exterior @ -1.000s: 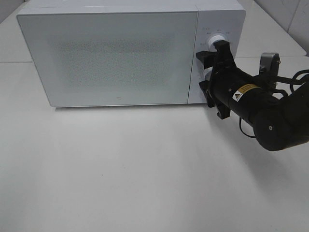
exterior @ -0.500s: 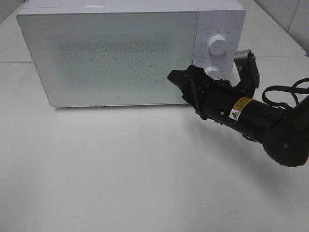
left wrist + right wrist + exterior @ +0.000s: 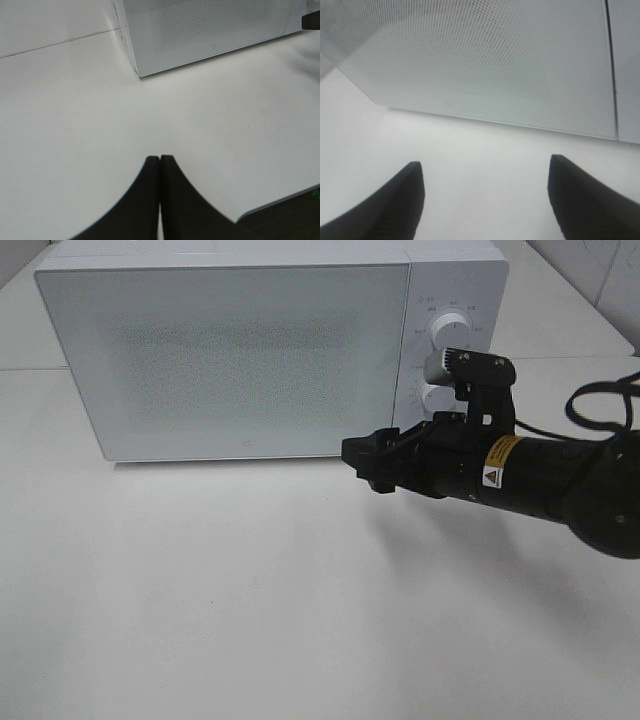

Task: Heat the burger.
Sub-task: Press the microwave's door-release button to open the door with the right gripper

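My right fingers [image 3: 390,205] stand wide apart and empty, with the shut door of the microwave [image 3: 230,360] just ahead of them. My left fingers [image 3: 150,200] are pressed together above the tabletop [image 3: 75,100]. I can't see the burger in any view; it may be behind that door. I'd expect it to be soft, light and glossy-topped, so I'd grip it gently across the bun's sides.

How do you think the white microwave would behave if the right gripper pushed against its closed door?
The microwave is a broad, rigid box sitting flat on the table, so it probably would not tip. It looks heavy beside the right gripper, so it may barely move. On that smooth table, it would likely slide, not roll.
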Tool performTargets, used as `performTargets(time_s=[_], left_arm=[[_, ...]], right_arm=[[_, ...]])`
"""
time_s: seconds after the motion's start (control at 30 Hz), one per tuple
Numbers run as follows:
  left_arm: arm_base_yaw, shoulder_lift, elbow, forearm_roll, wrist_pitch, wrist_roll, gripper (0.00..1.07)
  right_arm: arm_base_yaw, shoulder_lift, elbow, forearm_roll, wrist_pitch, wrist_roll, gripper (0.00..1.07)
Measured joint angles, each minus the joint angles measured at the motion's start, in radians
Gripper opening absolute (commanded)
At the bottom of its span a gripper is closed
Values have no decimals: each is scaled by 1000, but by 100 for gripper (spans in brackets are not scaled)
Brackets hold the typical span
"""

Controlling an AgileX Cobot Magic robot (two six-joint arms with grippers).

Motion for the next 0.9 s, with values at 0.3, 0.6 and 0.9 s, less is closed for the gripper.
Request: performTargets(time_s=[0.3, 0.6, 0.9], left_arm=[[0, 0, 0, 0, 0, 0, 0], [0, 0, 0, 0, 0, 0, 0], [0, 0, 0, 0, 0, 0, 0]], right_arm=[[0, -169, -140, -4, 730, -175, 63], [-104, -184, -318, 76, 1111, -185, 63], [-325, -240, -371, 303, 1303, -301, 63]])
